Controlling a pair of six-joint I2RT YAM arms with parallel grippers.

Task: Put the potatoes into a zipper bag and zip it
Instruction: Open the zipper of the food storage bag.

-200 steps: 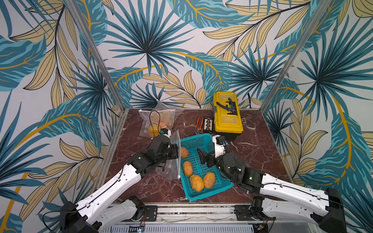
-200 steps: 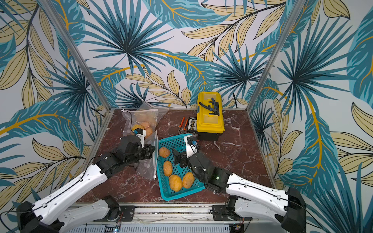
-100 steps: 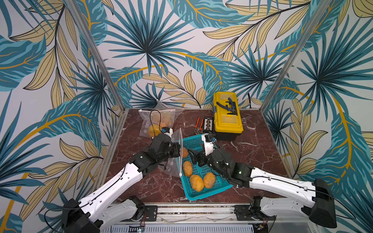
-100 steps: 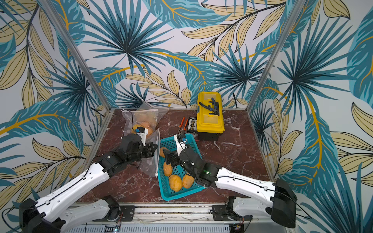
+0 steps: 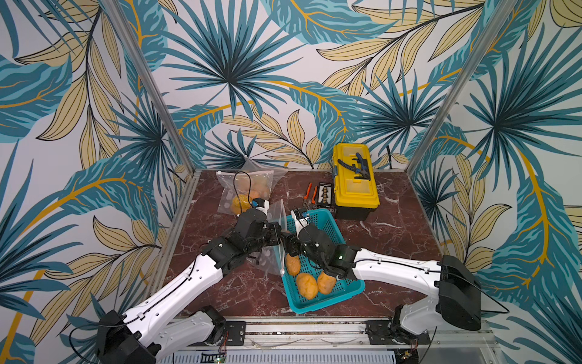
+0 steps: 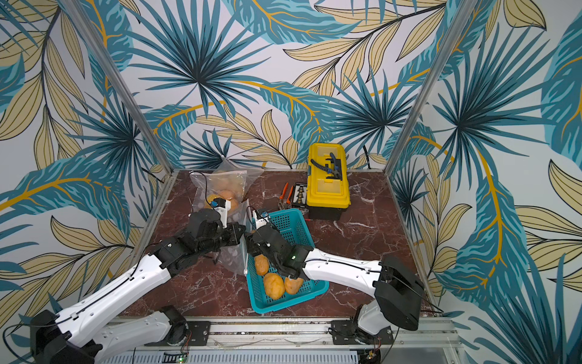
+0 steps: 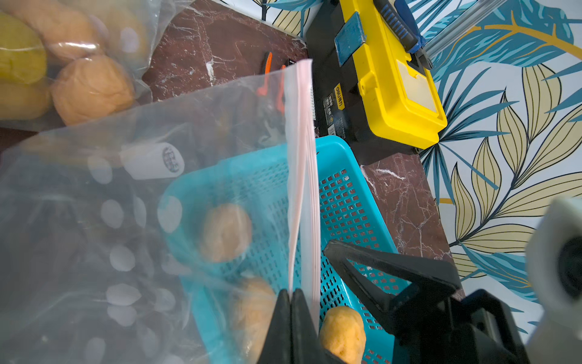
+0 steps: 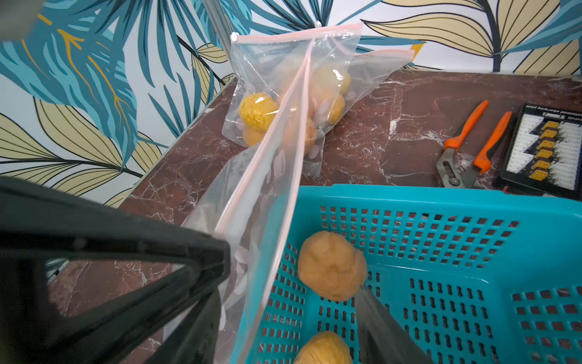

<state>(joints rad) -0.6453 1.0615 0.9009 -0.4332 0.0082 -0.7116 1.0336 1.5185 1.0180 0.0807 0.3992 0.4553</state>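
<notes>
Potato [image 7: 225, 233] hazy behind zipper bag [image 7: 94, 252]

Four potatoes [image 8: 332, 264] sat in the blue basket [image 8: 441, 195] — a clear bag [image 8: 261, 201] hung at its rim — another full bag [image 8: 264, 72] stood behind.

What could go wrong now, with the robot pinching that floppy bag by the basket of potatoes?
The left gripper pinches only a thin bit of the zipper bag at its edge, so the slippery plastic might slide out. The right gripper is open around the bag's lip. It might catch both layers and leave the mouth shut. The bag hangs right by the teal basket, so a tug could shift it and the potatoes.
</notes>
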